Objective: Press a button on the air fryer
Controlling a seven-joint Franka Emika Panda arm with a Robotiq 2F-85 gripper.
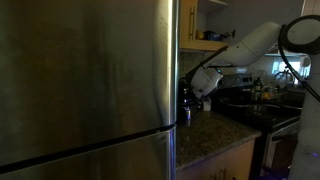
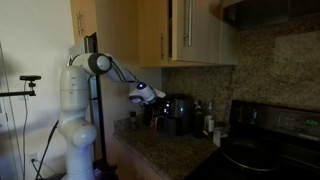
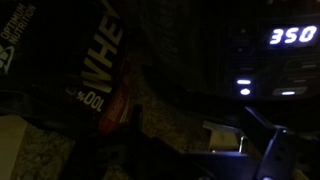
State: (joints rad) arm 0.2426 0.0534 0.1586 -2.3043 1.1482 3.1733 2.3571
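Note:
The air fryer [image 2: 180, 113] is a small dark glossy appliance on the granite counter, against the wall. In the exterior view past the fridge only a dark sliver of it [image 1: 186, 101] shows. My gripper [image 2: 151, 97] hangs just left of its upper front, close to it; it also shows in the exterior view with the fridge [image 1: 197, 84]. The wrist view is very dark. It shows the fryer's panel [image 3: 270, 62] with a lit "350" display [image 3: 292, 35] and small lit buttons [image 3: 244, 91]. Dark finger shapes [image 3: 272, 152] sit at the bottom; they are open.
A large brushed-steel fridge [image 1: 80, 80] fills the near side. A black stove [image 2: 262, 140] stands beyond the fryer. A dark whey protein bag [image 3: 95, 60] is beside the fryer. Small bottles [image 2: 207, 121] stand between fryer and stove. Wooden cabinets [image 2: 190, 30] hang above the counter [image 2: 160, 152].

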